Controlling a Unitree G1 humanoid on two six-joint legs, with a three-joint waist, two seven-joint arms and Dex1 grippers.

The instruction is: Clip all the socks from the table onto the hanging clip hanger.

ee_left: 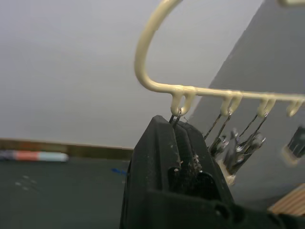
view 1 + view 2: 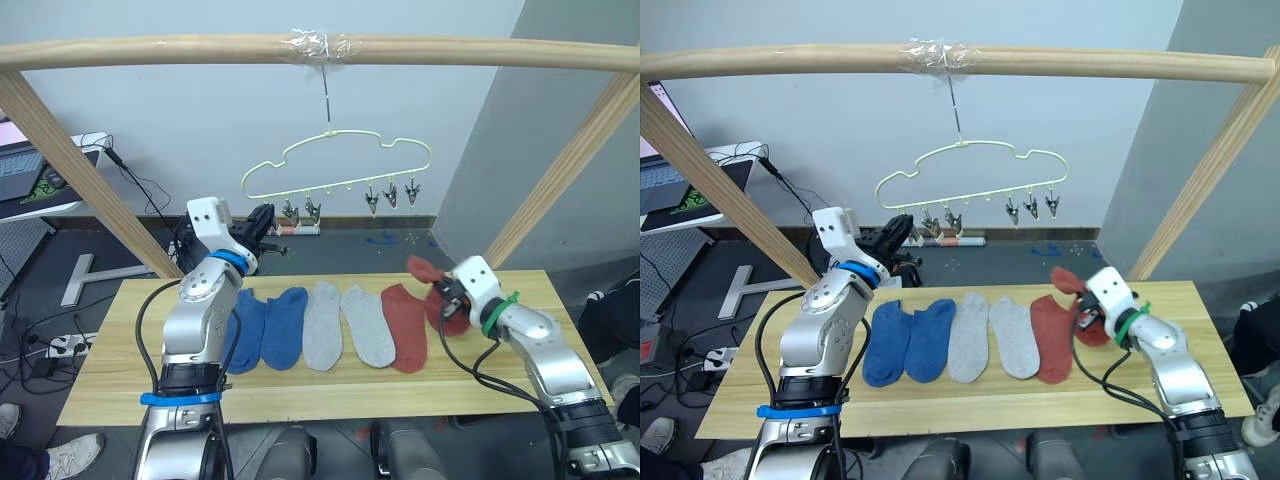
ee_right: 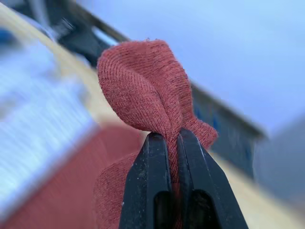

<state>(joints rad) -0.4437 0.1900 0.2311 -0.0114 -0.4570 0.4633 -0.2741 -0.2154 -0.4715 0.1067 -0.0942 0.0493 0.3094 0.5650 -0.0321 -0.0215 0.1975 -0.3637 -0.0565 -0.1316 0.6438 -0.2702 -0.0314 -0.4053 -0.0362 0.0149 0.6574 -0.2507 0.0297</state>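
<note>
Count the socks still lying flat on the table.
5: two blue socks at the robot's left, two light grey socks in the middle, one rust red sock beside them. A sixth, rust red sock, is pinched in the right gripper.

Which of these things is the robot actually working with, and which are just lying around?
Part of the job: red sock pinched in the right gripper; five socks on the table; clip hanger, its end clip squeezed by the left gripper.

Just there: wooden pole frame, laptop, floor cables.
</note>
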